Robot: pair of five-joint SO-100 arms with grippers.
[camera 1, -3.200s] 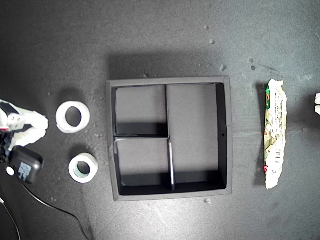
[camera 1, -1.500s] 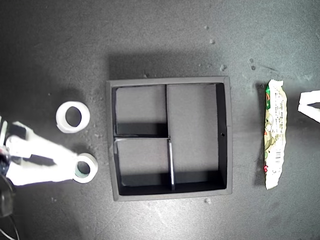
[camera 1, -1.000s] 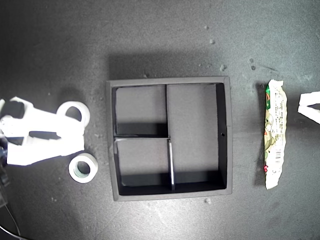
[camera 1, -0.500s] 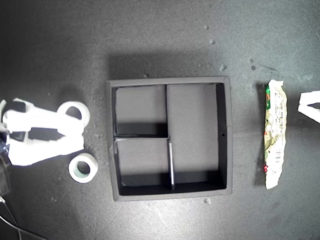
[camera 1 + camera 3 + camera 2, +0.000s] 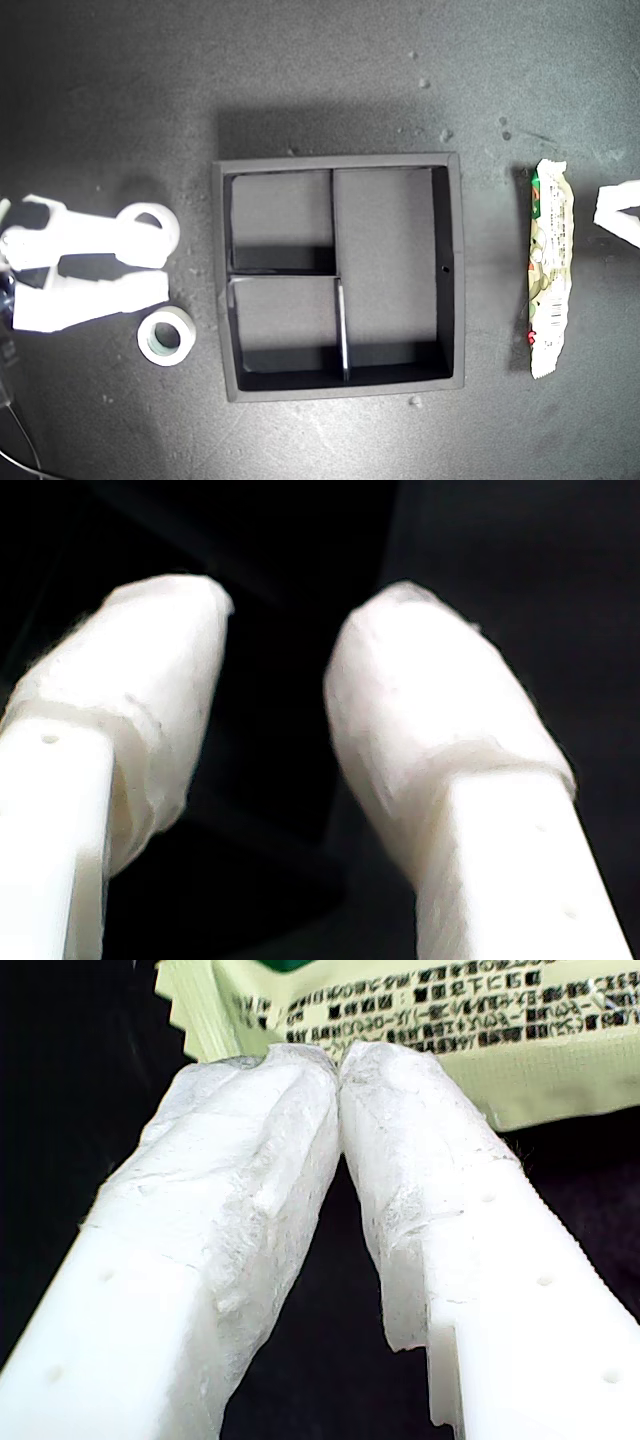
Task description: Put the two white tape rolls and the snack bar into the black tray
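Observation:
The black tray [image 5: 456,300] sits mid-scene with all three compartments bare. The larger white tape roll [image 5: 148,211] lies off the tray toward the exterior view's left, and the upper finger of my open second gripper [image 5: 163,270] lies across its near side. Nothing shows between that gripper's fingers in the second wrist view [image 5: 275,610]. The smaller roll with the grey-green core [image 5: 166,336] lies just below the lower finger. The snack bar [image 5: 548,268] lies off the tray toward the exterior view's right. My first gripper [image 5: 603,212] is beside it, tips together [image 5: 340,1060] just short of the wrapper [image 5: 470,1020].
The surface is a dark mat with small white crumbs [image 5: 424,82] scattered above the tray and one [image 5: 415,401] below it. The white arm body [image 5: 40,300] and a thin cable [image 5: 15,455] occupy the exterior view's left edge.
My second gripper swung from the smaller roll up to the larger one and its fingers spread wider apart. My first gripper came in at the exterior view's right edge and has held beside the snack bar.

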